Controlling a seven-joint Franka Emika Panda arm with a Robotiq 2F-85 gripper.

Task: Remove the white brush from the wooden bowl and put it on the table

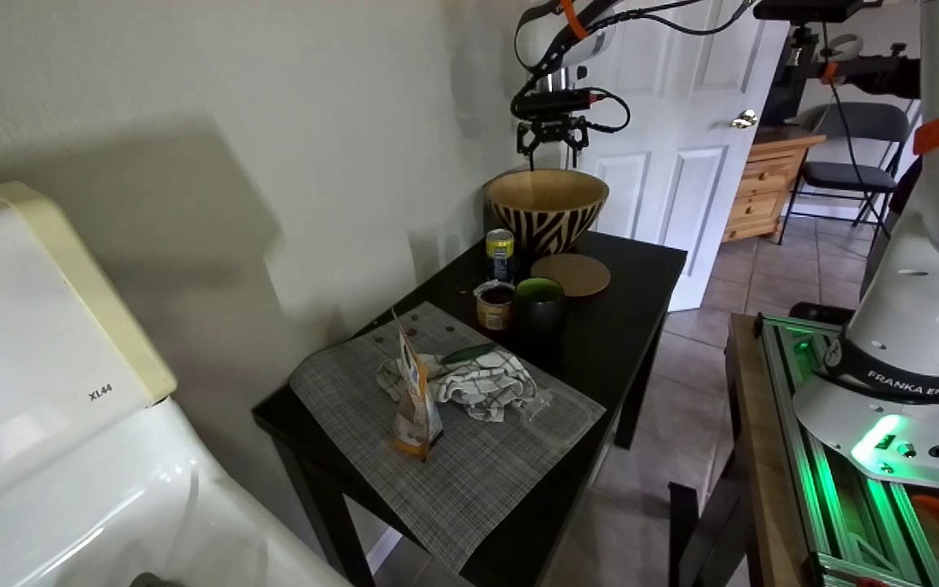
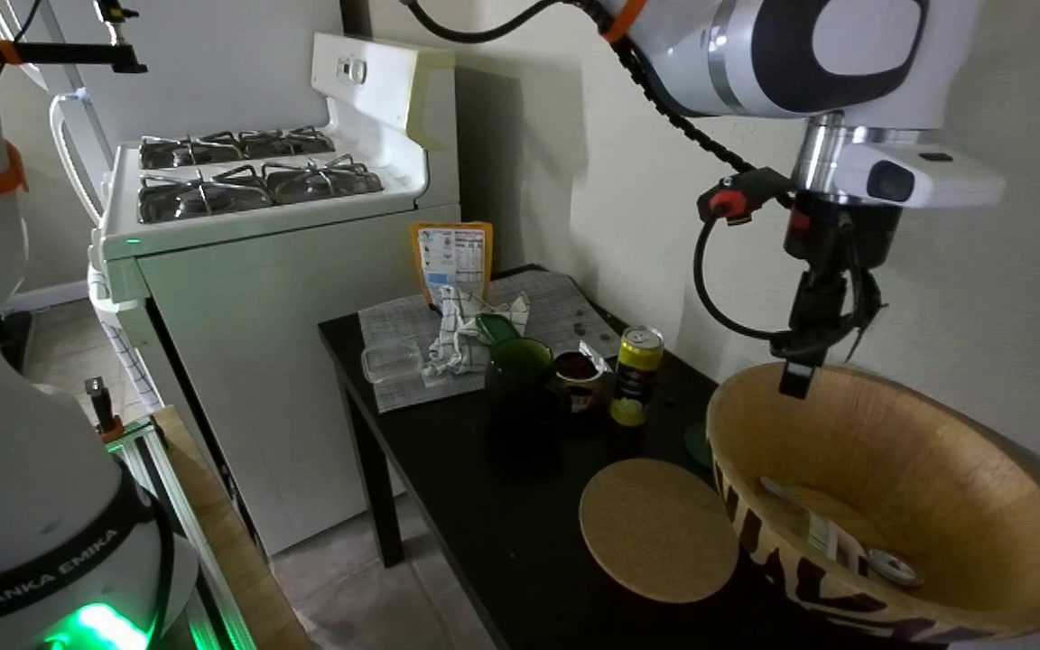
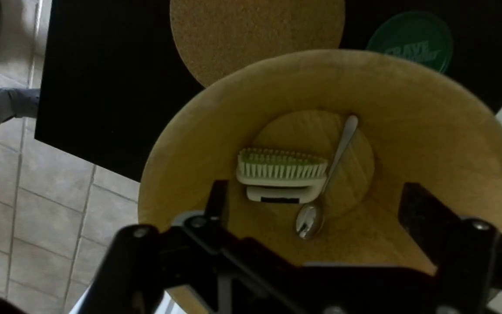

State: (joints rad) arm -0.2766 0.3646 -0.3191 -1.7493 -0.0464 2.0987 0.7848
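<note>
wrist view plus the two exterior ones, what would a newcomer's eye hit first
Probably the large wooden bowl with zebra-like stripes, standing at one end of the black table. The wrist view then draws the eye inside the bowl, to a white brush beside a spoon, with the spread fingers above. A bright green glow on the robot's base also stands out in both exterior views.

Opposed exterior views share table (image 2: 511, 515); wrist view above bowl (image 3: 421, 139)
</note>
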